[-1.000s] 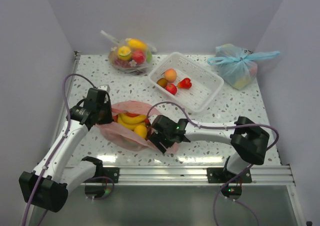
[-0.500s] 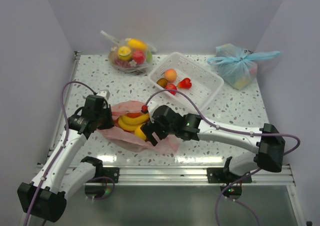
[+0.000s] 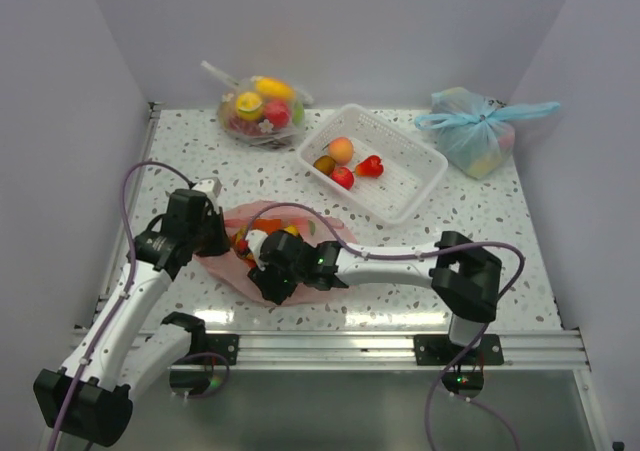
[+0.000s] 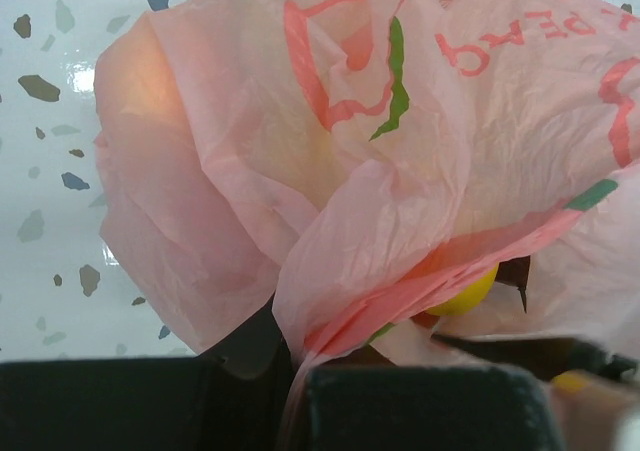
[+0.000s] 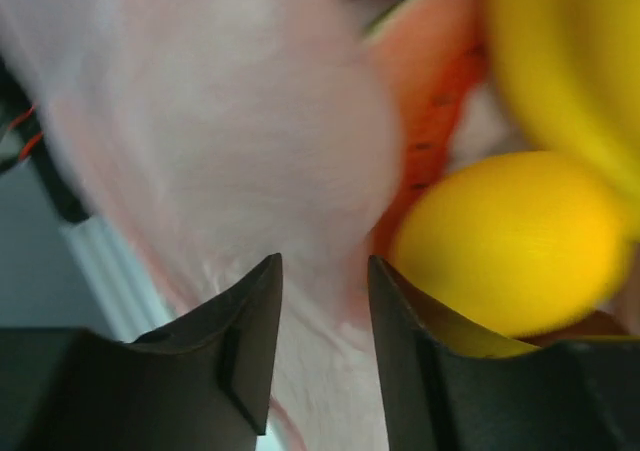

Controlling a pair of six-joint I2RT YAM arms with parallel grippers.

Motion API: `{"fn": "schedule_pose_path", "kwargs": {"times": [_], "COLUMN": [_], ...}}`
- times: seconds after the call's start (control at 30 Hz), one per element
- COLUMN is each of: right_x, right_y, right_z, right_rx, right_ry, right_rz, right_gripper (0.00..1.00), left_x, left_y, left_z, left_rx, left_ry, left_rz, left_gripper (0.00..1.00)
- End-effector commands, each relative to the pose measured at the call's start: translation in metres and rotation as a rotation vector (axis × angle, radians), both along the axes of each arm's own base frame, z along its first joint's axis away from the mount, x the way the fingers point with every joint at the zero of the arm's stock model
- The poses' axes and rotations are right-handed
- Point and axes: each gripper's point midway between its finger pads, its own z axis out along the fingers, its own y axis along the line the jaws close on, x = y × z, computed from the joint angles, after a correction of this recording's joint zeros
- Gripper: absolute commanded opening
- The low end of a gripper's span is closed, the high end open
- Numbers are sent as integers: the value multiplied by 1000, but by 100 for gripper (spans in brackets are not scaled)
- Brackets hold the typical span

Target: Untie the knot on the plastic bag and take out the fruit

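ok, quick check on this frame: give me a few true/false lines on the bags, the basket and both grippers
1. The white basket holds fruit. True.
2. The light blue bag is untied. False: its handles are tied in a bow.
3. The left gripper has pink bag film running between its jaws. True.
4. The right gripper is over the basket. False: it is at the pink bag, jaws apart, beside a yellow fruit.
5. The clear bag lies inside the basket. False: it lies outside it, toward the back wall.
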Motion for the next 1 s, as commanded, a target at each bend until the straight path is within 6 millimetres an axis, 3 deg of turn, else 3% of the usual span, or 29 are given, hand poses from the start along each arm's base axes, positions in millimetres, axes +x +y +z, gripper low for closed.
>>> {"fn": "schedule_pose_path", "kwargs": {"times": [0.0,0.1,0.2,0.27,0.47,0.57,0.73,0.83,0.97], "right_x": [-62,-92,-89,-83,-21,6,28,30,32], "right_y": [28,18,7,1,-8,-17,-23,-21,-13], "right_z": [10,2,7,16,54,57,44,23,-1], "right_rx": [106,61,45,45,62,35,13,-27,-45], "right_ry": [125,192,160,129,-103,-165,-167,-151,-133], "right_rz": [259,363,339,310,-5,-152,-292,-296,-282], "right_gripper": [42,38,40,51,80,82,87,92,91], "left_x": [8,7,5,3,0,-3,-8,-7,-7], "left_y": [-2,-2,-4,-5,-9,-9,-8,-10,-11], "left_z": [6,3,-3,-6,-2,-3,-1,2,6], "left_rx": [-19,-27,-44,-54,-83,-82,-79,-91,-100], "left_ry": [-57,-64,-65,-64,-103,-94,-91,-116,-136], "left_rz": [-7,7,6,3,-19,-22,-26,-35,-42], "left_gripper": [0,0,0,0,0,0,0,0,0]}}
